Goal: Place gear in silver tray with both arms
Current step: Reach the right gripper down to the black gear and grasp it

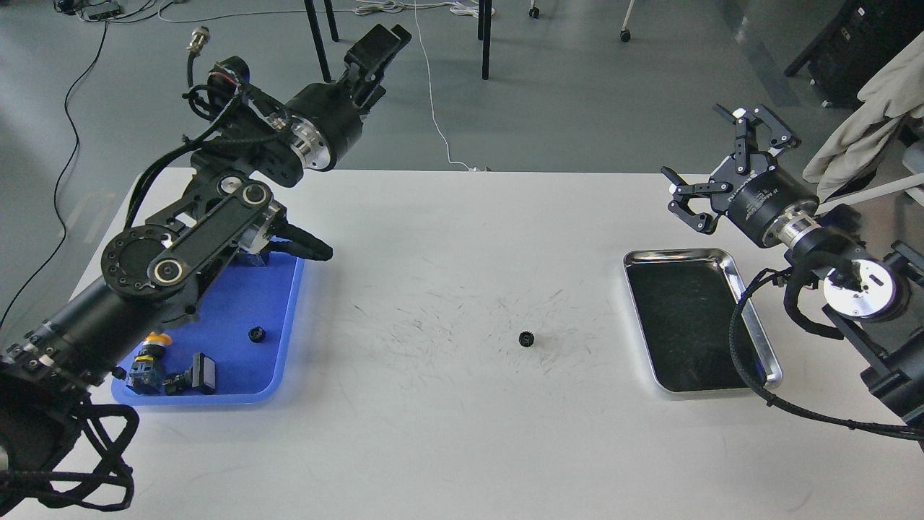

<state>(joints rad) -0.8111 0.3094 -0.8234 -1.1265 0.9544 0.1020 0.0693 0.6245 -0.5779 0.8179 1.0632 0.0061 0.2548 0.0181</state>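
Observation:
A small black gear [526, 338] lies on the white table, midway between the two trays and touched by neither gripper. The silver tray [678, 253] sits at the right with nothing in its dark bottom. My left gripper [377, 47] is raised high at the back left, pointing away over the floor, far from the gear. Its fingers overlap, so I cannot tell its state. My right gripper [711, 165] is open and empty, in the air just behind the silver tray's far edge.
A blue plastic tray [285, 318] at the left holds another small black gear [255, 334] and push-button parts [155, 372]. My left arm's links [180, 253] hang over its far end. Chair legs and cables are on the floor behind the table.

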